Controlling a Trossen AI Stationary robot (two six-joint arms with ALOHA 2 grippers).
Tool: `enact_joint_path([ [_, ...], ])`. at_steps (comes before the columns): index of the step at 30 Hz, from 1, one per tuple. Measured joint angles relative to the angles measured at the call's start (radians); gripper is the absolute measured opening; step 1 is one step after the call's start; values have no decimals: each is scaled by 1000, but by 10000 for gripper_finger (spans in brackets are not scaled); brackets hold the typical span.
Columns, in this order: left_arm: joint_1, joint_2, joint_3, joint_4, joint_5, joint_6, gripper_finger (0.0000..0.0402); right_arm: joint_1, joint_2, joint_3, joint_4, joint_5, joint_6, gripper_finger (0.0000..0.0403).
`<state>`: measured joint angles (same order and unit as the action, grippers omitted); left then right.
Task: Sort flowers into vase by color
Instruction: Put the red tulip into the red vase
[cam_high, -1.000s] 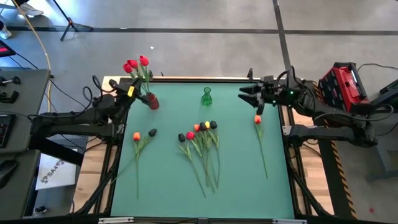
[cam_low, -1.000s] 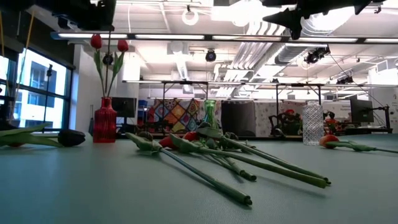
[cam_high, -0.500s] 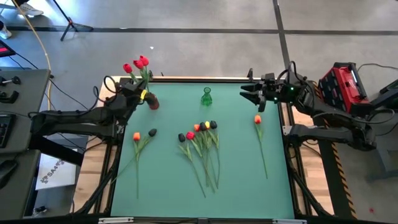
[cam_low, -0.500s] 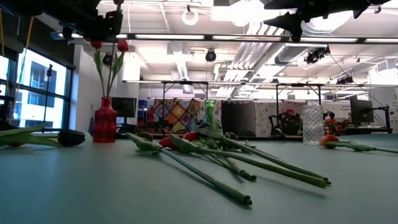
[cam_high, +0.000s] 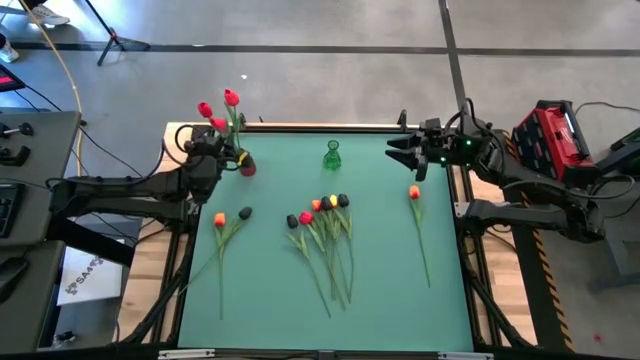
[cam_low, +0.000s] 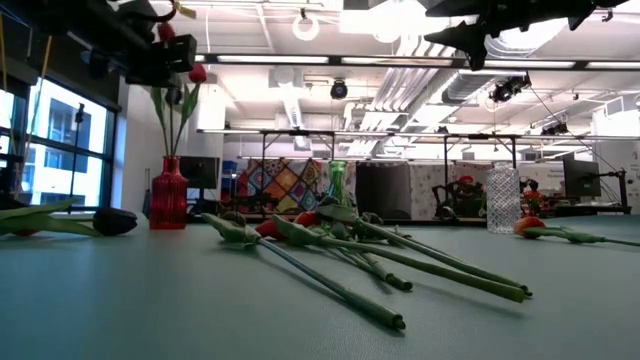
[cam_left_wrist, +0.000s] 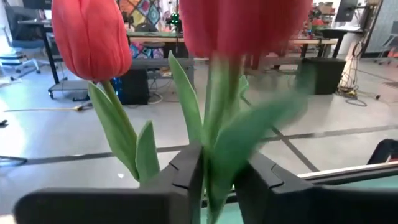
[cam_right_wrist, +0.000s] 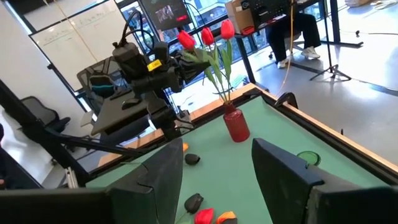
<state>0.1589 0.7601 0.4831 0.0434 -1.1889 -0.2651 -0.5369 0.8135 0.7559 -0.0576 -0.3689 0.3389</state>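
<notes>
- Flowers (cam_high: 322, 222), high view: most are lying loose mid-table, awaiting sorting; three red ones are standing in the red vase (cam_high: 246, 166), left gripper (cam_high: 222, 152) hovering beside them.
- Low view: the green vase (cam_low: 338, 184) is waiting unfilled.
- Left wrist view: fingers (cam_left_wrist: 189, 177) are bracketing a stem, seemingly loosening.
- Right wrist view: right gripper (cam_right_wrist: 214, 177) is idling, spread.

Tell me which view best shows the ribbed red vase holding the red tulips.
The low view: the ribbed red vase stands side-on and unobstructed. The right wrist view shows it whole but farther off; the high view shows it partly hidden beside the left gripper; the left wrist view misses it.
</notes>
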Motion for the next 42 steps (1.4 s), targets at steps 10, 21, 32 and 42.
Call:
enact_joint_path([
  [10, 0, 9, 1, 84, 35, -9, 138, 0, 0, 0, -2, -3, 19, 181],
  [21, 0, 9, 156, -1, 56, 101, 190, 0, 0, 0, -8, -37, 27, 181],
  [32, 0, 9, 375, -237, 131, 102, 248, 0, -1, 0, -147, 69, 147, 181],
  [42, -30, 18, 570, -286, 255, 257, 250, 1, 0, 0, -682, 261, 263, 181],
])
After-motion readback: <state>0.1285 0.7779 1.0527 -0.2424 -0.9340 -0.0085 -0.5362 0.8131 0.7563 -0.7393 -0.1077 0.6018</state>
